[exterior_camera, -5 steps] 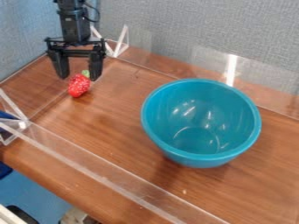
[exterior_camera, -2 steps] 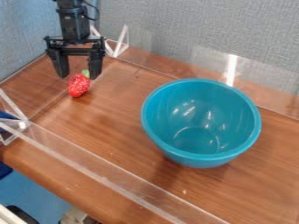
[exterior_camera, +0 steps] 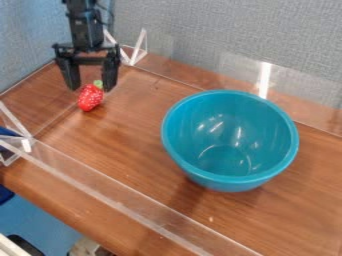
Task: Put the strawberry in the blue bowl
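Note:
The strawberry is small and red and lies on the wooden table at the far left. My gripper hangs directly above it, pointing almost straight down, jaws open with one finger on each side just over the berry. Nothing is between the fingers. The blue bowl is large, teal and glossy, standing empty at the right of centre, well apart from the berry and the gripper.
A brown wooden table is ringed by low clear plastic walls. A grey fabric backdrop rises behind. A white clip sits on the left wall.
The gripper has sunk very slightly towards the strawberry; its jaws stay open. The strawberry and bowl have not moved.

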`<action>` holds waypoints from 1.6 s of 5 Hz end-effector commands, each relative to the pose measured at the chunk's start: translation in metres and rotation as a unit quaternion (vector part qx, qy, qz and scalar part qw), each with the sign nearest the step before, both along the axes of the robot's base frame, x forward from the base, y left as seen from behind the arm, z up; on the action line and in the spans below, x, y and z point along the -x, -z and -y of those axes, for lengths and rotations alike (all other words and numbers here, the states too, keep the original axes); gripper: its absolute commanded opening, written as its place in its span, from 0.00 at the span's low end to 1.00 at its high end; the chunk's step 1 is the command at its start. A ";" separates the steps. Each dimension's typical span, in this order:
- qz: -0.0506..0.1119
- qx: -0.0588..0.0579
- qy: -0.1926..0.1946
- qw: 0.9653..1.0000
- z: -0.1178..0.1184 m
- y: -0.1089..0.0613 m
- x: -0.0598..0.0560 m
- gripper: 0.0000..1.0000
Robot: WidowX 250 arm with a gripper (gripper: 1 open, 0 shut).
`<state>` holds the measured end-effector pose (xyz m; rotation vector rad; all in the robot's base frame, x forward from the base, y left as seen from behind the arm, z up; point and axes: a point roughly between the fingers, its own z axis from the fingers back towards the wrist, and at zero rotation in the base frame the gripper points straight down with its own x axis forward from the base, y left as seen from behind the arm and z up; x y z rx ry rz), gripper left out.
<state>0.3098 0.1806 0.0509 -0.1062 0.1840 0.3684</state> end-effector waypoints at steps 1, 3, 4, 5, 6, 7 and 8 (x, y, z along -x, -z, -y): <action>0.020 -0.024 -0.011 0.999 -0.017 -0.006 -0.009 1.00; 0.013 -0.016 -0.008 1.000 -0.021 0.009 -0.010 1.00; 0.013 -0.012 -0.013 1.000 -0.024 0.010 -0.009 1.00; 0.017 -0.006 -0.020 1.000 -0.027 0.010 -0.006 1.00; 0.021 0.000 -0.027 0.999 -0.031 0.009 -0.004 1.00; 0.026 0.006 -0.034 0.999 -0.035 0.007 -0.001 1.00; 0.029 0.011 -0.040 0.999 -0.039 0.006 0.001 1.00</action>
